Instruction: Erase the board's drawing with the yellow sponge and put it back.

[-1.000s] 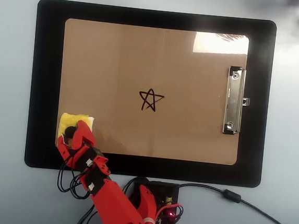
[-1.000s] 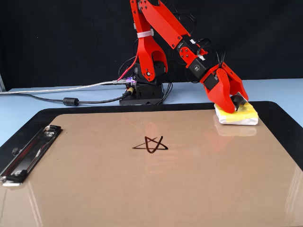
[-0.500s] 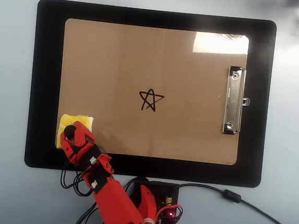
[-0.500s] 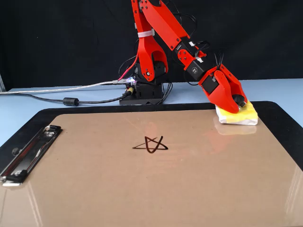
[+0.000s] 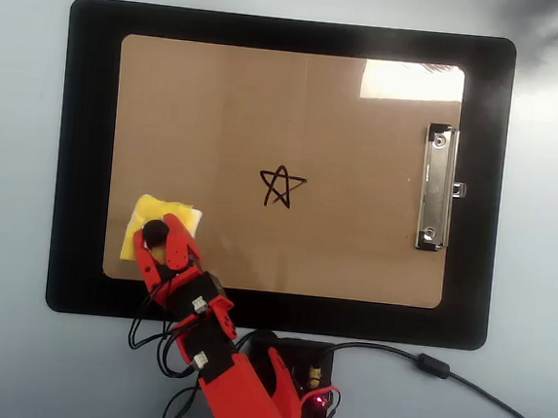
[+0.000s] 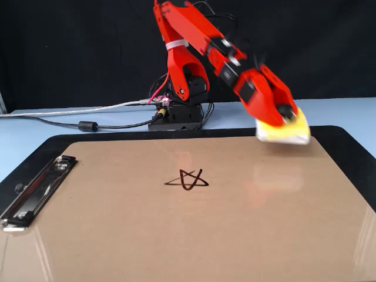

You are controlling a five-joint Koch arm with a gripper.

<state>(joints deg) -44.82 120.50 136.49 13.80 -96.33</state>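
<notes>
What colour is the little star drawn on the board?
Black, clearest in the overhead view: the star.

Yellow sponge (image 6: 283,128) lifted clear of the board (image 5: 354,245), tilted, white edge down. Star drawing (image 5: 281,187) intact at centre.

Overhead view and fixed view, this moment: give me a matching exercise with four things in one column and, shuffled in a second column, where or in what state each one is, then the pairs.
Things:
1. yellow sponge
2. drawing
3. metal clip
4. gripper

Places or states:
A. at the board's right short edge in the overhead view
B. near the middle of the board, whole and unerased
C. closed on the black knob
D. lifted clear of the board, near its lower left corner in the overhead view

Pairs: 1-D, 2-B, 3-A, 4-C
</notes>
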